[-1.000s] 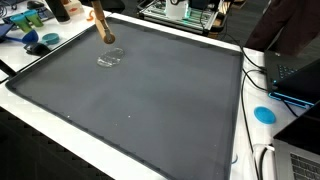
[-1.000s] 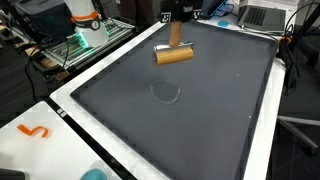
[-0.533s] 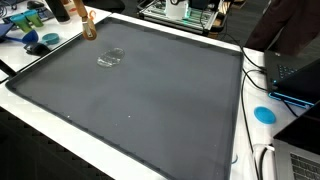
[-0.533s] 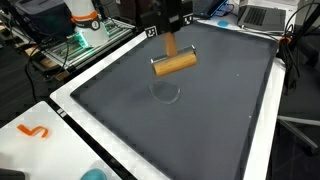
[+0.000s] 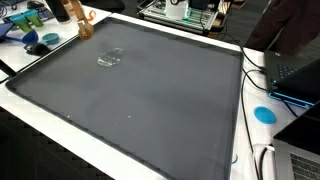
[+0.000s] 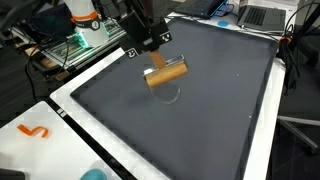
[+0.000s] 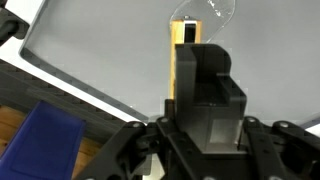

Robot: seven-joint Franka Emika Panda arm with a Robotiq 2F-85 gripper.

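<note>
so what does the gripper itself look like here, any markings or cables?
The gripper is black and boxy. In the wrist view its fingers are blocky and dark grey, and the body is a square-edged black housing. In an exterior view, two small white square tags sit on its sides. The pictures are too blurred to show whether there are cables on the gripper.

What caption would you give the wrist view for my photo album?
The tool grips a wooden piece over a grey mat, with a clear round dish just ahead.
</note>
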